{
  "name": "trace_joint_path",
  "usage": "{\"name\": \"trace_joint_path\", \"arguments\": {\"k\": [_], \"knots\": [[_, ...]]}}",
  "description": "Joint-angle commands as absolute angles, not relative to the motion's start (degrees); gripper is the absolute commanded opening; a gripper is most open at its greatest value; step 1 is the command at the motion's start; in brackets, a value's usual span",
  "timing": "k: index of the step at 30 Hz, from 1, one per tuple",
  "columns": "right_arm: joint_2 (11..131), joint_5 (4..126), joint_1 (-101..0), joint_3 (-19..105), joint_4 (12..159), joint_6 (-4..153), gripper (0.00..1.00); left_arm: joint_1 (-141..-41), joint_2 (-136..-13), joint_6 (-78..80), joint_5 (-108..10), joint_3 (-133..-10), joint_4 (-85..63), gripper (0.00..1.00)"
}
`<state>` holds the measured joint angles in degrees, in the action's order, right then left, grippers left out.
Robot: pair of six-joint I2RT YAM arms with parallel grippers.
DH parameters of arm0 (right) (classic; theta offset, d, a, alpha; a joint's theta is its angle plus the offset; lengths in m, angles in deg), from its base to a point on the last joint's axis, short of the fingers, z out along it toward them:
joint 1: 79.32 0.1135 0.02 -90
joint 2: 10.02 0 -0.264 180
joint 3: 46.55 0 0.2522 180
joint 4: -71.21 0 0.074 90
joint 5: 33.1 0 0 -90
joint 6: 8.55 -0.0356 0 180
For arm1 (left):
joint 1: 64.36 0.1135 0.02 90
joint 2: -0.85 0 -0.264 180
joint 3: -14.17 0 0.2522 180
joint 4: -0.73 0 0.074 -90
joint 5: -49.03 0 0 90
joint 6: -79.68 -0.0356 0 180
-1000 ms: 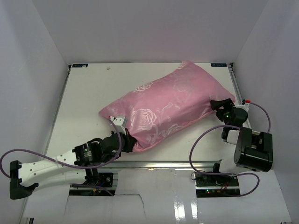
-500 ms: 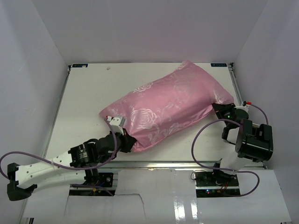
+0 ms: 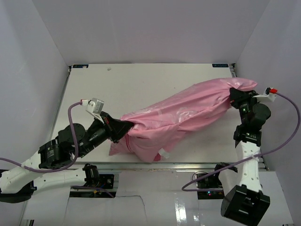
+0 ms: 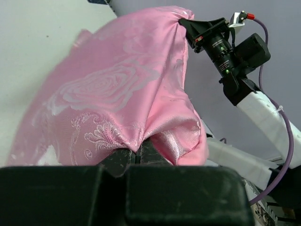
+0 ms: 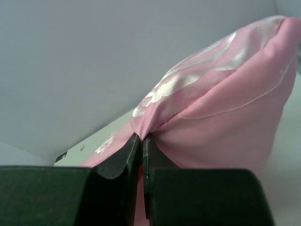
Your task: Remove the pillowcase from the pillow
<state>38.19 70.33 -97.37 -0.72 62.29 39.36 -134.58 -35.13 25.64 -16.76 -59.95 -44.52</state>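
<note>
The pink rose-printed pillowcase (image 3: 183, 113) is pulled out long between my two grippers, sagging in the middle above the table. My left gripper (image 3: 114, 128) is shut on a pinch of its near-left end (image 4: 139, 149). My right gripper (image 3: 233, 95) is shut on a fold at the far-right corner (image 5: 141, 139). No pillow is inside; only a small white label (image 3: 162, 154) pokes out at the lower edge. In the left wrist view the pillowcase (image 4: 117, 84) runs up to the right arm (image 4: 235, 61). In the right wrist view the pillowcase (image 5: 225, 122) fills the right side.
The white table (image 3: 94, 94) is boxed in by pale walls on the left, back and right. A metal rail (image 3: 141, 165) runs along the near edge. The right arm's purple cable (image 3: 287, 136) loops beside the right wall.
The right gripper shut on the pillowcase's far-right corner and rose toward the back right. The left arm lifted its end. The plump bundle is now stretched and hanging.
</note>
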Motion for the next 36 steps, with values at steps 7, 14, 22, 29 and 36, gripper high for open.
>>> {"name": "trace_joint_path", "arguments": {"k": [7, 14, 22, 29, 36], "knots": [[36.73, 62.61, -98.75, 19.67, 78.46, 49.89, 0.08, -134.50, -44.49, 18.15, -5.23, -68.07, -39.49, 0.01], [53.42, 77.61, -97.61, 20.91, 71.45, 46.47, 0.08, -132.84, -48.27, 17.80, 11.59, -59.55, -34.40, 0.18], [68.37, 82.46, -88.91, 22.48, 68.35, 50.86, 0.34, -105.53, -58.37, 19.04, -21.42, -52.58, -27.36, 0.32], [65.06, 83.09, -82.67, 27.23, 78.26, 59.64, 0.81, -95.21, -69.01, 14.03, -44.99, -65.55, -30.32, 0.89], [55.13, 79.06, -73.02, 23.20, 84.88, 65.63, 0.86, -101.53, -63.50, 14.55, -37.46, -66.08, -40.54, 0.97]]}}
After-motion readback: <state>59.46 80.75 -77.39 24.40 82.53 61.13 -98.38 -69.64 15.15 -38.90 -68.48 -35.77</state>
